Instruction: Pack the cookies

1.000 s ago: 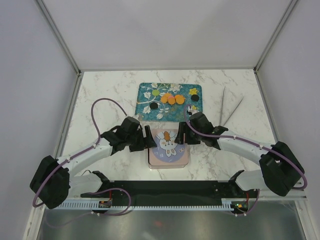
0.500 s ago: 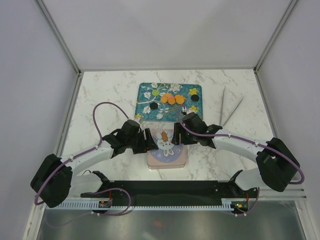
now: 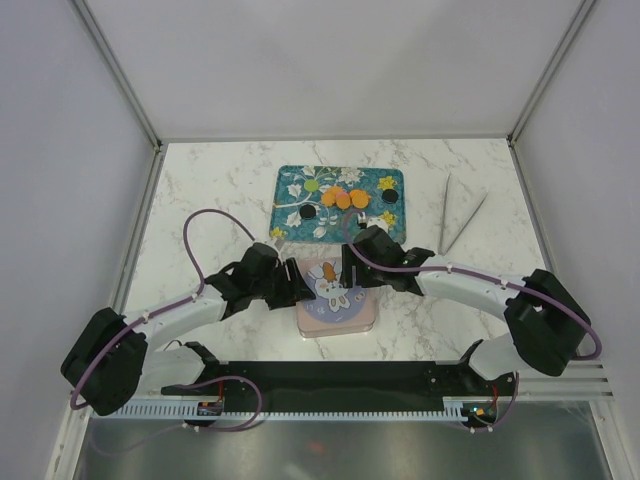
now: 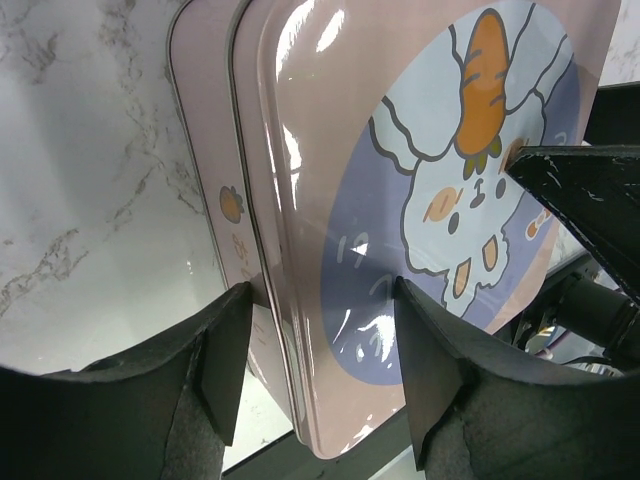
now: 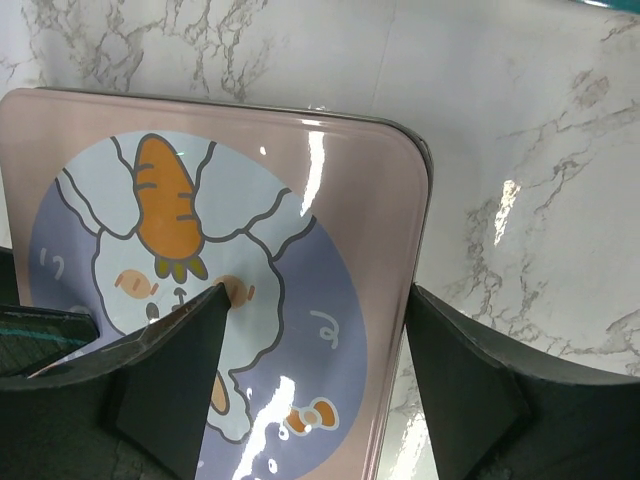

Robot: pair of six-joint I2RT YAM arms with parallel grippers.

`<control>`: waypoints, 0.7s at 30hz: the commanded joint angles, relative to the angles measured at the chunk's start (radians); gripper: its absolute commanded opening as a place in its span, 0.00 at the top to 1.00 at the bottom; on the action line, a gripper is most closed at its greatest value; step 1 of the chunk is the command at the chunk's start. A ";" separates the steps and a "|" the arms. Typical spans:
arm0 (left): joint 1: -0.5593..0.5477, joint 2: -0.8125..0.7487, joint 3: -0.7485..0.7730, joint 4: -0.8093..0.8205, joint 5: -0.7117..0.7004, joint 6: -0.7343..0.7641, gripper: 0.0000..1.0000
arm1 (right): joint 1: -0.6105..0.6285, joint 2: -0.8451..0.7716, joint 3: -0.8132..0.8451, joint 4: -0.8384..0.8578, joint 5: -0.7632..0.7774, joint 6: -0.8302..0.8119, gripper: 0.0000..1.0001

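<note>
Jaws of left gripper (image 3: 298, 281) spread, straddling left rim of pink rabbit lid (image 3: 338, 296), clamped on it. Jaws of right gripper (image 3: 350, 268) also spread, over lid's far-right side. Lid sits on its tin (image 4: 205, 190), centre of bench (image 3: 210, 180), toward near edge. Cookies (image 3: 343, 199), orange, black and green, lie on teal tray (image 3: 365, 178), centre, toward far edge.

Pink rabbit tin (image 3: 337, 300), teal tray (image 3: 345, 222)

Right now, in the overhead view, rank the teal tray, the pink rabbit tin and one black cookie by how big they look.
Largest: teal tray
Next: pink rabbit tin
Smallest: black cookie
</note>
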 commanded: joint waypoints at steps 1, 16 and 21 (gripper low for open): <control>-0.016 0.042 -0.042 0.062 0.015 -0.040 0.51 | 0.051 0.045 0.012 0.021 -0.022 0.010 0.22; -0.016 0.097 -0.057 0.064 0.006 -0.033 0.58 | 0.056 -0.027 -0.229 0.202 -0.096 0.079 0.32; -0.016 0.118 -0.060 0.079 0.003 -0.048 0.64 | 0.056 -0.048 -0.292 0.244 -0.125 0.093 0.41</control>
